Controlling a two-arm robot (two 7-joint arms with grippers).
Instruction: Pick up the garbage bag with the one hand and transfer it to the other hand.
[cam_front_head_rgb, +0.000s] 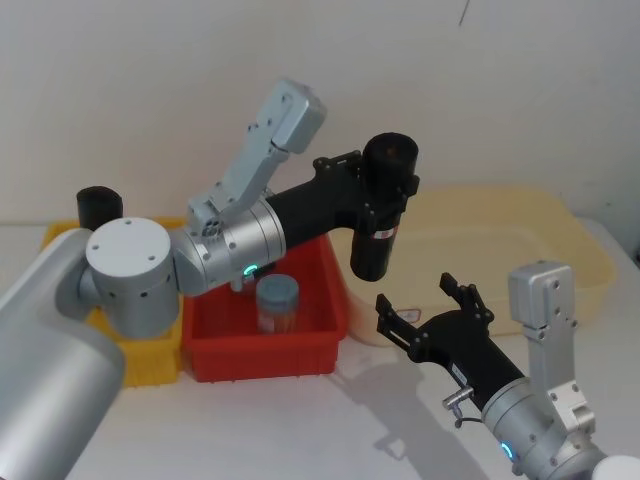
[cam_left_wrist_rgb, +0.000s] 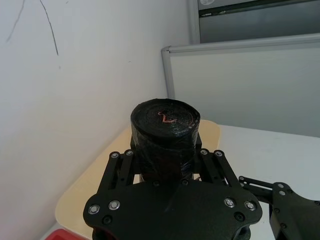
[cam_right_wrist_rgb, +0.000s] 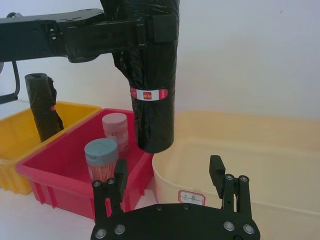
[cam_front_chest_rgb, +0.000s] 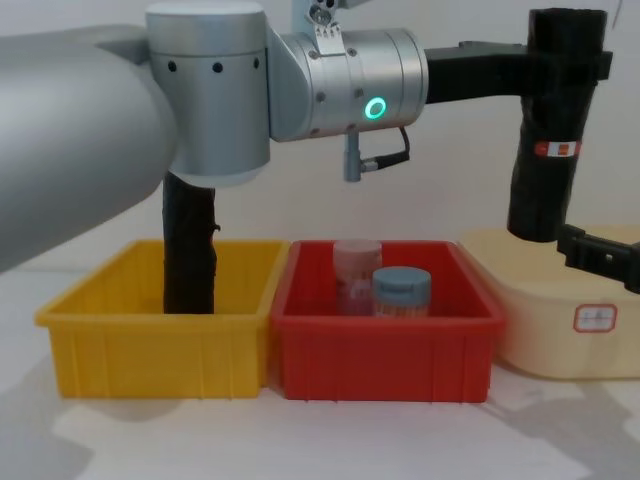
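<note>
The garbage bag (cam_front_head_rgb: 382, 215), a tall black roll with a red-and-white label band (cam_right_wrist_rgb: 150, 94), hangs upright in the air over the gap between the red bin and the cream tub. My left gripper (cam_front_head_rgb: 388, 190), on the arm with the green ring (cam_front_chest_rgb: 376, 108), is shut on its upper part; the roll's top (cam_left_wrist_rgb: 165, 117) rises between its fingers. My right gripper (cam_front_head_rgb: 418, 300), on the arm with the blue ring, stands open just below and in front of the roll's lower end, not touching it. Seen from the right wrist, its fingers (cam_right_wrist_rgb: 216, 172) are spread wide beneath the bag (cam_right_wrist_rgb: 152, 75).
A red bin (cam_front_head_rgb: 265, 355) holds two capped jars (cam_front_chest_rgb: 400, 290). To its left a yellow bin (cam_front_chest_rgb: 150, 340) holds a wrinkled black roll (cam_front_chest_rgb: 188, 250) standing upright. A wide cream tub (cam_front_head_rgb: 520, 240) sits at the right, against the white wall.
</note>
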